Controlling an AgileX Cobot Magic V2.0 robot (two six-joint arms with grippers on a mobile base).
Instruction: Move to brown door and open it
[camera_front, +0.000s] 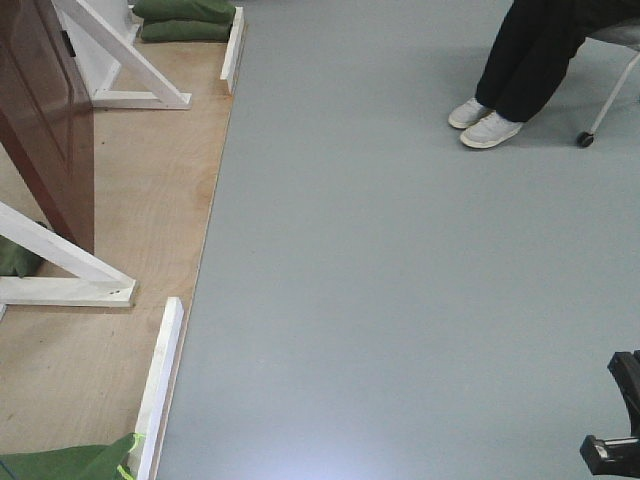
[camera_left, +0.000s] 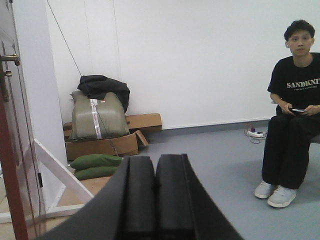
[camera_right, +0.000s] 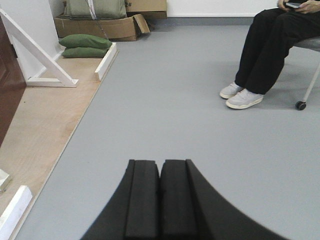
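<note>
I'm holding L fingers (camera_left: 140, 195) & R fingers (camera_right: 142, 200) pressed shut, empty, since glossy reddish-brown wooden door (camera_front: 40, 110), upper left, looks beyond reach.

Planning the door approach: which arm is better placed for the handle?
Left, probably: the brown door and its brass handle show beside the left gripper; the right gripper faces mostly floor.

Grey floor (camera_front: 400, 300) with a plywood board (camera_front: 140, 190) along one side.
On the board stand white braces (camera_front: 60, 290) and green sandbags (camera_front: 185, 30); away from it, a seated person's shoes (camera_front: 485, 122).
</note>
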